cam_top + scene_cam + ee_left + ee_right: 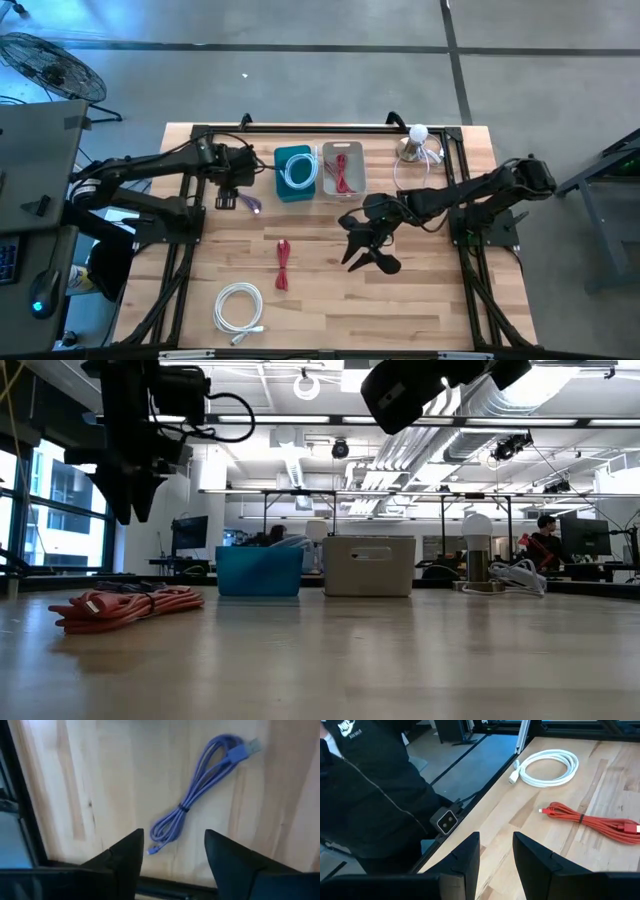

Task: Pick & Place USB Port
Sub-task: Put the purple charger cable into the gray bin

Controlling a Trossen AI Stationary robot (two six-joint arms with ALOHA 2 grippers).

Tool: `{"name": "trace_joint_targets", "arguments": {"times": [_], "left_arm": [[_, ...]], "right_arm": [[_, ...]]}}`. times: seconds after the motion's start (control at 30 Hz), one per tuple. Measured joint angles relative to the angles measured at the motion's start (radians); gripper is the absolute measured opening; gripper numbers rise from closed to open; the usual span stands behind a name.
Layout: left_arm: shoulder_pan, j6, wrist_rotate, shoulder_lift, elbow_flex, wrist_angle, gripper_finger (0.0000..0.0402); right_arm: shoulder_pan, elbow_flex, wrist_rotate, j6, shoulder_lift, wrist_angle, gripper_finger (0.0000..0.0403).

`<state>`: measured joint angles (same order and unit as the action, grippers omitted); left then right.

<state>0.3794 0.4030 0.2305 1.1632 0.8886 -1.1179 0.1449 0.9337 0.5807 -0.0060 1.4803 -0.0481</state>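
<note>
A bundled purple USB cable lies flat on the wood near the table's far left. My left gripper hovers above it, open, with one end of the bundle showing between the fingers and nothing touched. My right gripper is open over the middle of the table and holds nothing. A red cable bundle and a coiled white cable lie on the table toward the near side. A teal bin holds a white cable, and a beige bin holds a red one.
A small lamp-like stand with a white cord sits at the far right. Black frame rails run along the table's sides. A person in a black jacket stands by the table edge. Bare wood lies at the near right.
</note>
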Motion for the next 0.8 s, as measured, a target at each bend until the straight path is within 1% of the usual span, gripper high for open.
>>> {"name": "trace_joint_targets", "arguments": {"times": [0.07,0.13,0.4,0.67,0.8], "left_arm": [[-0.001,-0.006,0.059,0.01,0.0,-0.003,0.0207],[0.001,-0.016,0.08,0.014,0.0,-0.01,0.0208],[0.0,-0.02,-0.02,0.013,0.0,-0.009,0.0207],[0.0,-0.02,-0.148,0.013,0.0,-0.011,0.0207],[0.0,-0.014,-0.159,0.012,-0.026,0.001,0.0207]], "right_arm": [[0.002,0.0,-0.007,-0.002,0.0,0.007,0.011],[0.003,0.0,-0.007,-0.001,0.0,0.009,0.011],[0.002,0.0,-0.011,-0.002,0.0,0.008,0.011],[0.002,0.0,-0.011,0.003,0.0,0.008,0.011],[0.002,0.0,-0.011,0.004,0.0,0.009,0.011]]}}
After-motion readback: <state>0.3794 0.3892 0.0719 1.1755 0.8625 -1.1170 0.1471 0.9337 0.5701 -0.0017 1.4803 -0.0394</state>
